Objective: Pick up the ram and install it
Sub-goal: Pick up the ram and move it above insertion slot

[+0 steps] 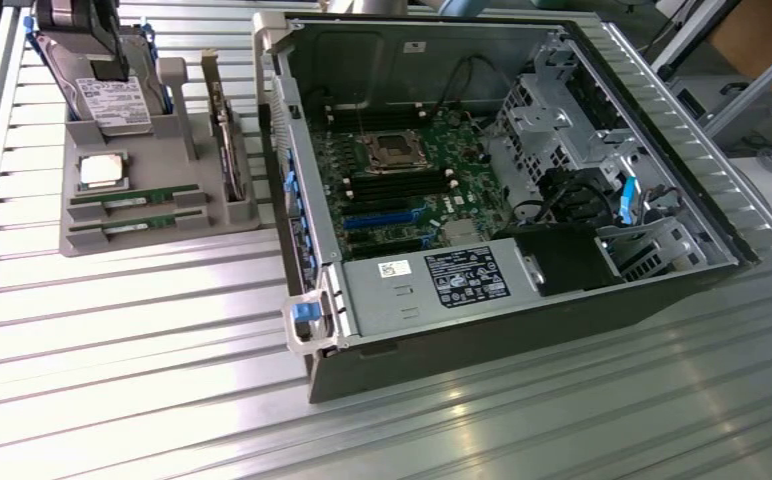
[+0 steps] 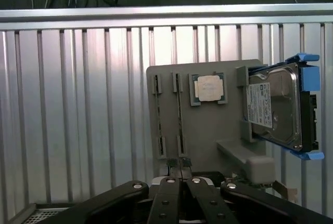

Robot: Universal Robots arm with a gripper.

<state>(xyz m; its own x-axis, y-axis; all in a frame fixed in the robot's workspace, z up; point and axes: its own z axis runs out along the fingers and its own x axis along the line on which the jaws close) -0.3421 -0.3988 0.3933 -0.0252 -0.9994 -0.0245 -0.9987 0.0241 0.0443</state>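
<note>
Two ram sticks, thin green boards with white labels, lie in slots at the front of the grey holder (image 1: 159,160): one ram stick (image 1: 137,197) behind the other ram stick (image 1: 137,225). In the wrist view both stand edge-on, one ram (image 2: 157,115) beside the other ram (image 2: 179,115). My gripper (image 2: 179,166) hovers well above the holder, its black fingers (image 2: 167,193) pressed together with nothing between them, their tips in line with the second stick. The open computer case (image 1: 680,180) shows the motherboard and its dark memory slots (image 1: 393,185).
The holder also carries a square silver processor (image 1: 102,170) and an upright hard drive (image 1: 99,90) in a blue bracket (image 2: 307,109). A power supply (image 1: 453,278) fills the case's near side. Everything rests on a ribbed aluminium table (image 1: 119,330).
</note>
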